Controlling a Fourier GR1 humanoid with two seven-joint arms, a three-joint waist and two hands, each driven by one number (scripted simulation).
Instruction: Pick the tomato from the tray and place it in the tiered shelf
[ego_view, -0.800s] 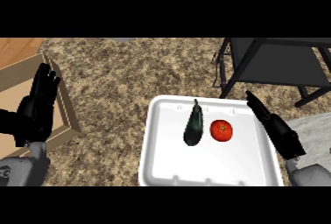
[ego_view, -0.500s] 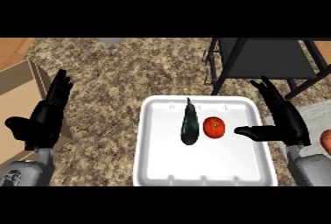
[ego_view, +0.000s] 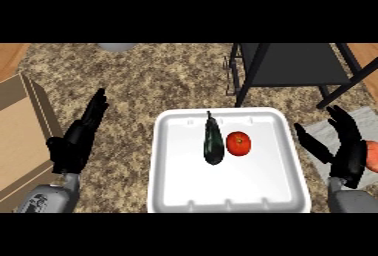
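Pulling back off the tray's (ego_view: 177, 200) right edge, the right hand (ego_view: 345, 150) is hanging spread and empty — the tomato (ego_view: 238, 143) is sitting mid-tray, touching the eggplant (ego_view: 212, 142) — so it should be closing from the tomato's free right side

The robot has two black hands, the left hand (ego_view: 77, 142) and the right hand (ego_view: 345, 150), with long thin fingers (like sticks). Its forearms are grey and round.

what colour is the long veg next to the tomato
Dark green, nearly black eggplant, seen in the head view.
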